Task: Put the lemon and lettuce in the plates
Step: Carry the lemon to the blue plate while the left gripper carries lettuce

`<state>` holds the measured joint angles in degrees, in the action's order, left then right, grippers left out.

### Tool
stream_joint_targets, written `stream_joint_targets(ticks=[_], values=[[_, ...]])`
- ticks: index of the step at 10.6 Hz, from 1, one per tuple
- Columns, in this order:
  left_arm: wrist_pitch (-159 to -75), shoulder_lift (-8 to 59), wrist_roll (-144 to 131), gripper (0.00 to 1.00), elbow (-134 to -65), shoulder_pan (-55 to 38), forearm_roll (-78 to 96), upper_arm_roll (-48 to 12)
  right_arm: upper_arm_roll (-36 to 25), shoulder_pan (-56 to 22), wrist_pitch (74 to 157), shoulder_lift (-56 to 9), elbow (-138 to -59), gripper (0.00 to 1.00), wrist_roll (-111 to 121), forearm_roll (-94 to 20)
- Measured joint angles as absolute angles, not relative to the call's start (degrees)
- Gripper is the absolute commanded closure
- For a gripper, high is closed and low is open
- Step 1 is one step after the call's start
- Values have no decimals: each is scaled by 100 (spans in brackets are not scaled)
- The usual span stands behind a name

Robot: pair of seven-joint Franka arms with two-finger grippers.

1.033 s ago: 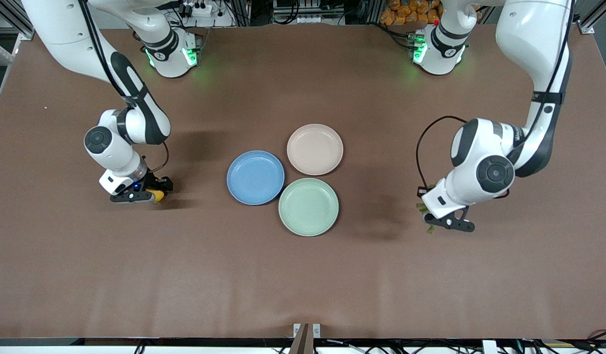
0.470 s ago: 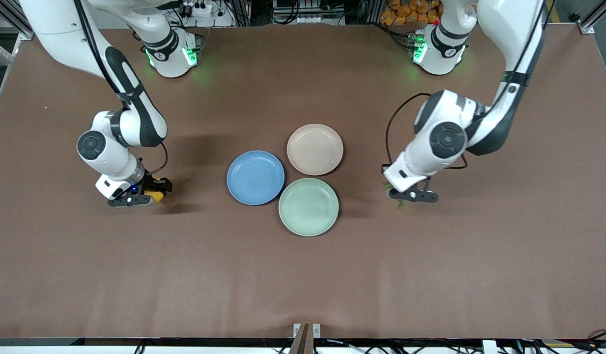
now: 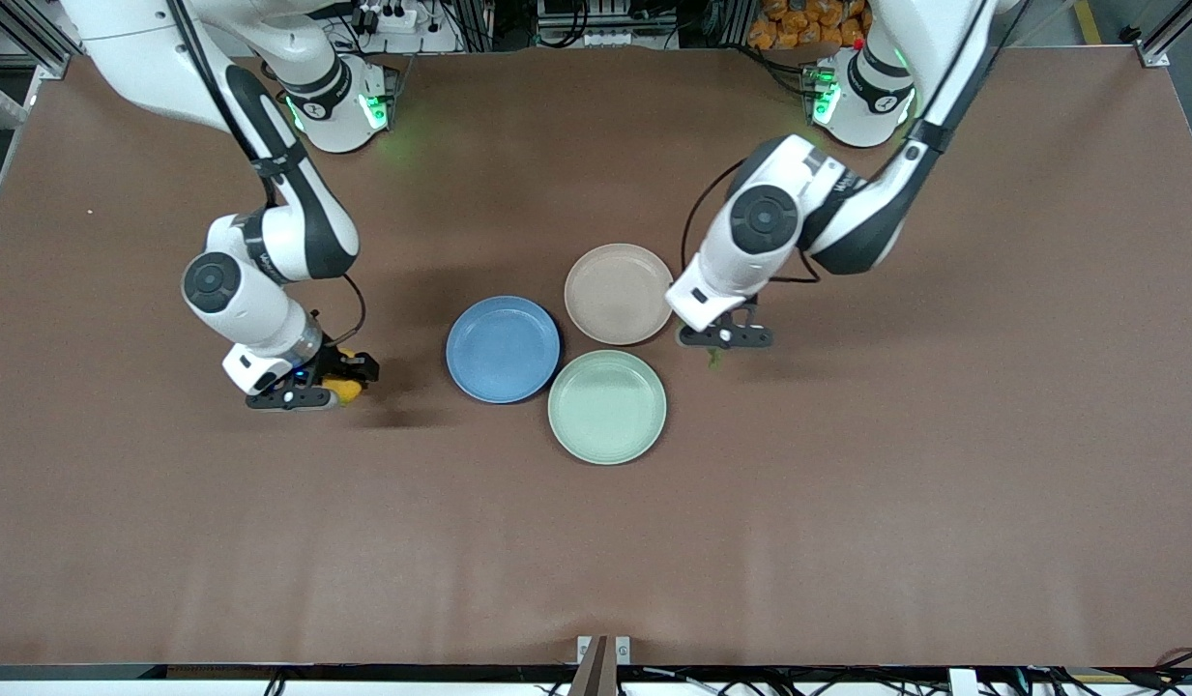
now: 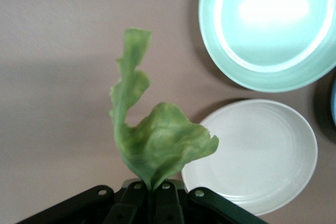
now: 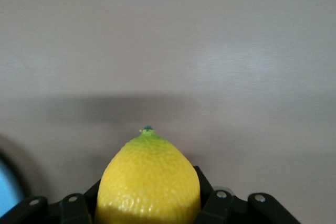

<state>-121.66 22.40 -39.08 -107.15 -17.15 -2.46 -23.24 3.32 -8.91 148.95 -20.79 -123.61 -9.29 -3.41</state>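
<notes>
My right gripper (image 3: 317, 389) is shut on the yellow lemon (image 3: 343, 389) and holds it over bare table, toward the right arm's end from the blue plate (image 3: 503, 348). The right wrist view shows the lemon (image 5: 149, 179) between the fingers. My left gripper (image 3: 723, 337) is shut on the green lettuce (image 3: 714, 359), which hangs well above the table beside the beige-pink plate (image 3: 619, 293). In the left wrist view the lettuce (image 4: 157, 140) sticks out of the shut gripper (image 4: 152, 203), next to the beige-pink plate (image 4: 273, 150).
A mint-green plate (image 3: 606, 406) lies nearer the front camera, touching the other two plates; it also shows in the left wrist view (image 4: 268, 51). Brown table mat (image 3: 596, 541) all around.
The left arm has carried the lettuce from the left arm's end of the table to beside the beige-pink plate. The right gripper has moved a little toward the blue plate with the lemon.
</notes>
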Motion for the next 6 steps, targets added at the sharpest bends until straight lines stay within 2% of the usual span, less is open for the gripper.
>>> stream_joint_targets(ticks=[3,6], values=[[-12380,2534,-4737,100,-10707,-2311,-246,-2327,678,-1036,14894,-2079,-12315,77,-1716,-340],[-12464,2958,-5383,100,-10407,-2596,-246,-2319,917,-1284,14892,-2095,-12308,77,-2491,-311]])
